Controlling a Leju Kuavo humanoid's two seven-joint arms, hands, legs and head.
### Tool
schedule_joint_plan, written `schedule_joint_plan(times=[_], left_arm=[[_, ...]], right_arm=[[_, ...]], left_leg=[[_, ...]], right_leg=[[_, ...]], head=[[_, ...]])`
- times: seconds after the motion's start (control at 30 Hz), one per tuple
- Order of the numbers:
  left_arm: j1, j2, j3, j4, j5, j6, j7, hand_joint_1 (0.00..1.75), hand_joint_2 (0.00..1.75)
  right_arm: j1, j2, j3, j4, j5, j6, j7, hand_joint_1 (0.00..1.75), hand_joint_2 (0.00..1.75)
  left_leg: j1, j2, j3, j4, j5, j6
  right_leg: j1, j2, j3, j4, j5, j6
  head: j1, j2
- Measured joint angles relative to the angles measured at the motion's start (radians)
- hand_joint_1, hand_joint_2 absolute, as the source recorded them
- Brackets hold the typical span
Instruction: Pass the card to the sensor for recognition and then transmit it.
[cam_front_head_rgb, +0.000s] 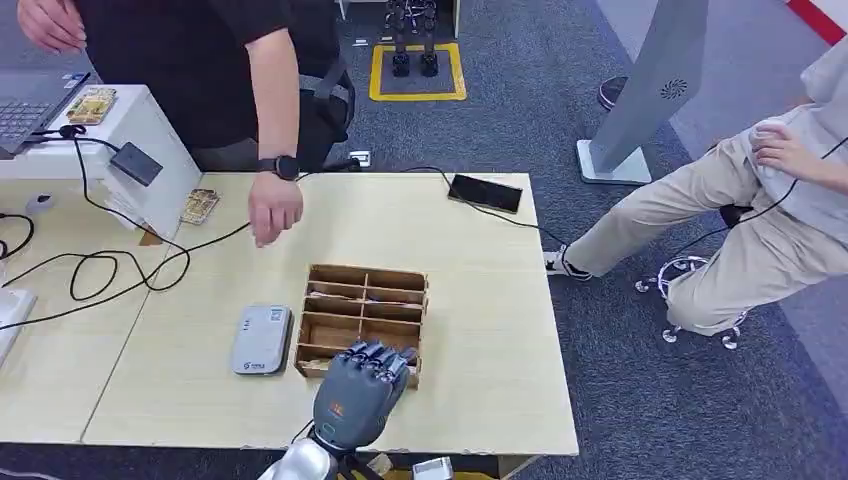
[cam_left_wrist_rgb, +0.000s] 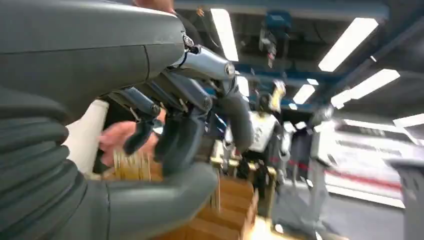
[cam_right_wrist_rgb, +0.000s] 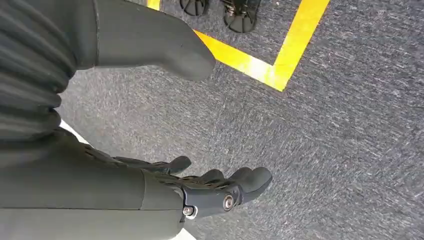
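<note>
Head view: robot's left hand (cam_front_head_rgb: 360, 392) hovers over the near edge of a wooden divided box (cam_front_head_rgb: 362, 305), fingers curled and empty; cards (cam_front_head_rgb: 335, 296) lie inside, beside a grey sensor (cam_front_head_rgb: 261, 340). Right hand (cam_right_wrist_rgb: 220, 190) hangs open above carpet.

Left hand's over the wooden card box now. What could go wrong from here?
1. The left hand hovers at the near edge of the wooden box; curled fingers could catch a divider and shove the box instead of lifting a card.
2. A person's hand hangs over the table behind the box; reaching further risks contact.
3. The card reader sits beside the box and could be knocked.
</note>
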Motion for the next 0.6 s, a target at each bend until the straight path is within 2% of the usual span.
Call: schedule_joint_plan(times=[0.17, 0.4, 0.43, 0.53, 0.6], left_arm=[[0.004, 0.01, 0.007, -0.111, 0.0, 0.001, 0.005, 0.0, 1.75], [0.023, 0.0, 0.068, -0.242, 0.0, 0.001, -0.076, 0.0, 1.75], [0.025, -0.001, 0.074, -0.25, 0.0, 0.001, -0.072, 0.0, 1.75], [0.022, 0.011, 0.076, -0.257, 0.0, 0.001, -0.002, 0.0, 1.75], [0.021, 0.018, 0.076, -0.257, 0.0, 0.0, 0.009, 0.0, 1.75]], right_arm=[[-0.001, -0.002, 0.006, 0.01, 0.0, -0.003, 0.0, 0.0, 1.75], [-0.001, -0.006, 0.018, 0.024, 0.0, -0.012, -0.004, 0.0, 1.75], [-0.001, -0.007, 0.019, 0.026, 0.0, -0.012, -0.004, 0.0, 1.75], [-0.002, -0.007, 0.024, 0.029, -0.01, -0.011, -0.004, 0.0, 1.75], [-0.001, -0.007, 0.024, 0.031, -0.01, -0.011, -0.004, 0.0, 1.75]], left_leg=[[0.0, 0.0, 0.0, 0.0, 0.0, 0.0], [0.0, 0.0, 0.0, 0.0, 0.0, 0.0], [0.0, 0.0, 0.0, 0.0, 0.0, 0.0], [0.0, 0.0, 0.0, 0.0, 0.0, 0.0], [0.0, 0.0, 0.0, 0.0, 0.0, 0.0]], right_leg=[[0.0, 0.0, 0.0, 0.0, 0.0, 0.0], [0.0, 0.0, 0.0, 0.0, 0.0, 0.0], [0.0, 0.0, 0.0, 0.0, 0.0, 0.0], [0.0, 0.0, 0.0, 0.0, 0.0, 0.0], [0.0, 0.0, 0.0, 0.0, 0.0, 0.0]], head=[[0.0, 0.0], [0.0, 0.0], [0.0, 0.0], [0.0, 0.0], [0.0, 0.0]])
